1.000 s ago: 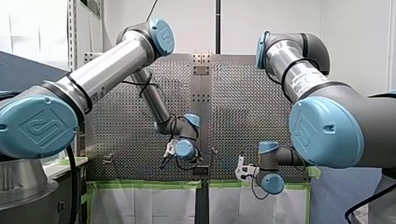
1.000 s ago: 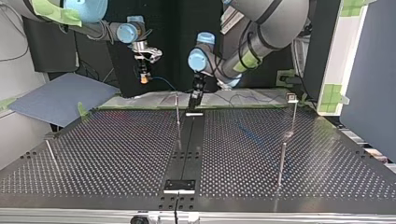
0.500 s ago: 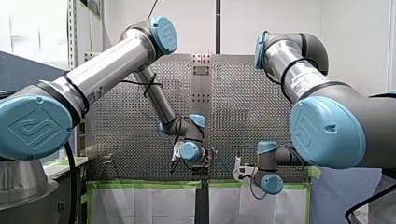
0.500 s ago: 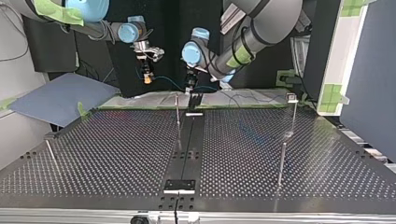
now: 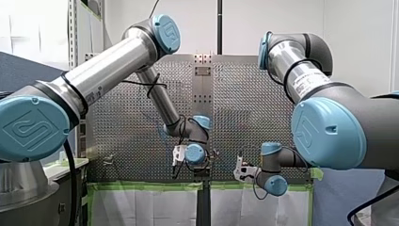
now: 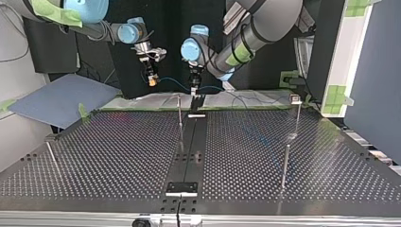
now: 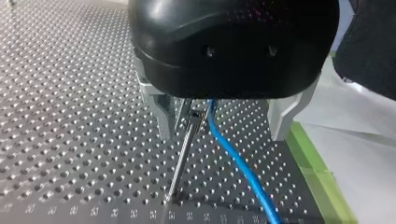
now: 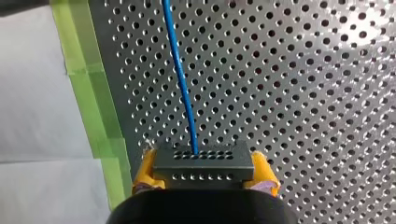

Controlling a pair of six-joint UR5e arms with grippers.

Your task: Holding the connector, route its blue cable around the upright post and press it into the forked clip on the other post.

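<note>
In the right wrist view my right gripper (image 8: 203,164) has its yellow pads shut on the black connector (image 8: 201,156), and the blue cable (image 8: 180,79) runs straight ahead from it over the perforated plate. In the top view that gripper (image 6: 152,81) hangs above the table's far edge, with the cable (image 6: 172,83) stretching toward my left gripper (image 6: 194,91). My left gripper (image 7: 223,134) is open. Its metal fingers (image 7: 163,119) straddle the blue cable (image 7: 236,161) and a thin upright post (image 7: 183,156). That post (image 6: 179,112) stands just beside it in the top view.
A taller post with a small clip head (image 6: 296,99) stands at the top view's right, a shorter post (image 6: 285,165) nearer the camera, and a leaning pin (image 6: 51,156) at its left. Green tape (image 8: 88,93) edges the plate.
My left gripper shifted slightly toward the top view's left. My right gripper drifted slightly toward it, still holding the connector.
</note>
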